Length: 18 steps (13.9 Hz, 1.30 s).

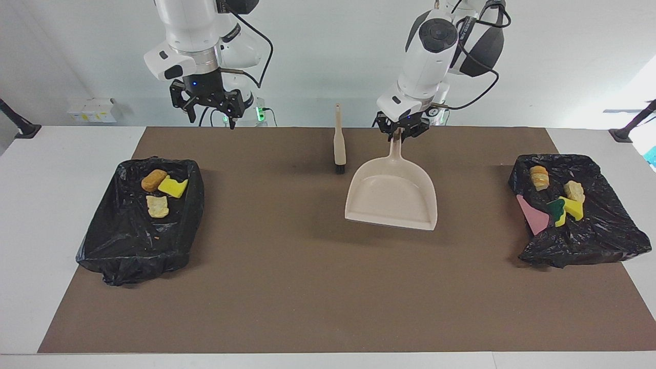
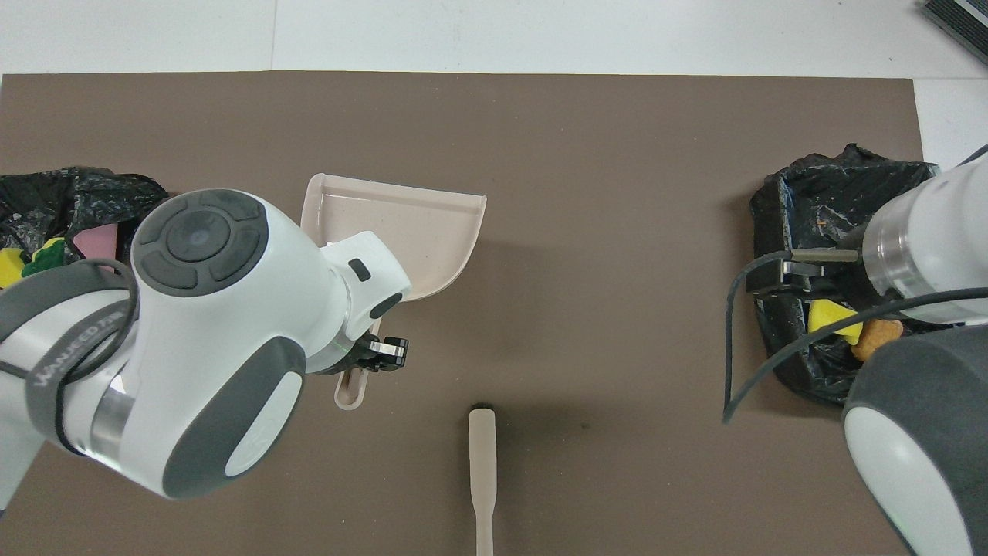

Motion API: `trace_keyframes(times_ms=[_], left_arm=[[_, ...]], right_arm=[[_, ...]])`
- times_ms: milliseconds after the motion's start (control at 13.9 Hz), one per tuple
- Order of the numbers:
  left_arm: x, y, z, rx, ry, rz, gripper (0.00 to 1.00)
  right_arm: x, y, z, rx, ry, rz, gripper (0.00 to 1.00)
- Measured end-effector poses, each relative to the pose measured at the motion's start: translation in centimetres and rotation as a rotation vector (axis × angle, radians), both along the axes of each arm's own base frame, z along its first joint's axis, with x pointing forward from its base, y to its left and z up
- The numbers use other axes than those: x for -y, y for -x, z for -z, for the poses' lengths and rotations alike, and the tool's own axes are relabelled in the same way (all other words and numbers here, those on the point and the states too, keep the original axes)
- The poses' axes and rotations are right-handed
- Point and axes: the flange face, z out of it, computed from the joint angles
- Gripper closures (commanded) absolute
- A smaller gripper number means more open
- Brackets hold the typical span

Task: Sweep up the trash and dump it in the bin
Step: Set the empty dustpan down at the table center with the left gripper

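— Which way is the dustpan (image 1: 392, 197) lying?

— Long axis running away from the robots, handle toward them, wide mouth pointing away. The left gripper (image 1: 401, 130) is clenched on the handle's end, over the middle of the brown mat (image 1: 318, 287).

— And the trash (image 1: 163, 187)?

— Three lumps sit in the black-lined bin (image 1: 138, 241) at the right arm's end, and other lumps (image 1: 561, 197) lie in the second bin (image 1: 589, 241) at the left arm's end of the table (image 1: 61, 205).

— Anything in the way?

— The brush (image 1: 339, 143) just beside the dustpan handle, lengthwise too. The right gripper (image 1: 207, 105) hangs released high above the table, near the bin at its end
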Motion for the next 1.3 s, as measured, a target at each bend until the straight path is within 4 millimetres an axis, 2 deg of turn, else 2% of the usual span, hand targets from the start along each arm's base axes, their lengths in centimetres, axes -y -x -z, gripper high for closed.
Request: trace_keyframes(times_ms=[144, 432, 576, 721, 793, 865, 937, 1153, 1297], left_arm=[[1.8, -0.5, 2.5, 0.01, 0.01, -0.021, 1.0], [7.0, -2.3, 9.8, 0.069, 0.05, -0.111, 1.0], [7.9, -3.1, 13.0, 0.079, 0.059, -0.136, 1.0], [8.4, -3.2, 15.3, 0.072, 0.054, -0.139, 1.0], [8.9, -3.0, 16.5, 0.071, 0.055, -0.137, 0.75], [9.4, -2.8, 17.6, 0.072, 0.056, -0.135, 0.13], [9.6, -2.7, 18.0, 0.07, 0.054, -0.142, 0.0], [8.8, -3.2, 17.4, 0.072, 0.049, -0.162, 0.0], [7.2, -3.9, 15.0, 0.071, 0.04, -0.192, 0.0]], right_arm=[[0.8, -0.2, 0.0, -0.004, -0.008, 0.004, 0.0], [1.1, -0.3, 0.1, -0.006, -0.012, 0.004, 0.0], [1.1, -0.3, 0.1, -0.006, -0.012, 0.004, 0.0], [1.1, -0.3, 0.1, -0.006, -0.012, 0.003, 0.0], [1.1, -0.3, 0.1, -0.005, -0.012, 0.003, 0.0], [1.1, -0.3, 0.1, -0.005, -0.012, 0.003, 0.0], [1.1, -0.3, 0.1, -0.005, -0.012, 0.003, 0.0], [1.1, -0.3, 0.0, -0.005, -0.012, 0.003, 0.0], [1.1, -0.3, 0.0, -0.005, -0.012, 0.003, 0.0]])
